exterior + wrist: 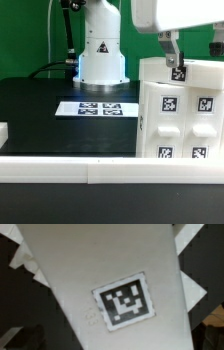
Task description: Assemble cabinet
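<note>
One cabinet point(180, 108) stands on the one desk point(40, 115), a big white box. On the faces I can see from the exterior view, I count six square tags showing at least in part: four in a two-by-two set on the front, one higher up by the pincer point(176, 62), one on the left side. There is one pincer, with two fingers. One marker board point(97, 108) lies flat, carrying four tags. One white robot base point(102, 50) stands behind it, with one triangle sticker. One small white block point(3, 131) sits at the exterior view's left edge. The wrist view shows one tag point(126, 301).
</note>
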Tool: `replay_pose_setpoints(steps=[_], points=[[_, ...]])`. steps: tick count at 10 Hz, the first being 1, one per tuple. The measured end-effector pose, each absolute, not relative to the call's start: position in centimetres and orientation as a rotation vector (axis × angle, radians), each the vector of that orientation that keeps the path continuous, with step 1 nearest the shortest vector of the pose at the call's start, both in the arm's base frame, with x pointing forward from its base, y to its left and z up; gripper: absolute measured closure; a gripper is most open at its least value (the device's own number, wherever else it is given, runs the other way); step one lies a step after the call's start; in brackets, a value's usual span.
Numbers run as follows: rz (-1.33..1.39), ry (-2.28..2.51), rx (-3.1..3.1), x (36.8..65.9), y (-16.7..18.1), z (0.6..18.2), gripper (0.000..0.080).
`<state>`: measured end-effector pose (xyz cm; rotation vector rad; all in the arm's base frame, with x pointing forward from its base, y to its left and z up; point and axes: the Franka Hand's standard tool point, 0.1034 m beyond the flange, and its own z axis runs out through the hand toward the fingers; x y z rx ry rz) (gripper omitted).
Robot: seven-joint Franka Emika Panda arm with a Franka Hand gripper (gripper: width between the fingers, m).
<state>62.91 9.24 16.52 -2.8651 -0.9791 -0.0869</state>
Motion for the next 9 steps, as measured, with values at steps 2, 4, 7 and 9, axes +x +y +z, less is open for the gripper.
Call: replay_pose_setpoints(steps=[2, 4, 7, 9], points=[[-0.102, -1.206, -2.789, 62.5, 9.1, 15.8, 0.0002], [-0.094, -1.188, -2.799, 61.9, 9.0, 14.9, 0.0002], [-0.098, -1.162, -2.815, 61.6, 8.7, 14.4, 0.0002], [-0.100, -1.153, -2.819, 61.7, 8.6, 14.5, 0.0131]])
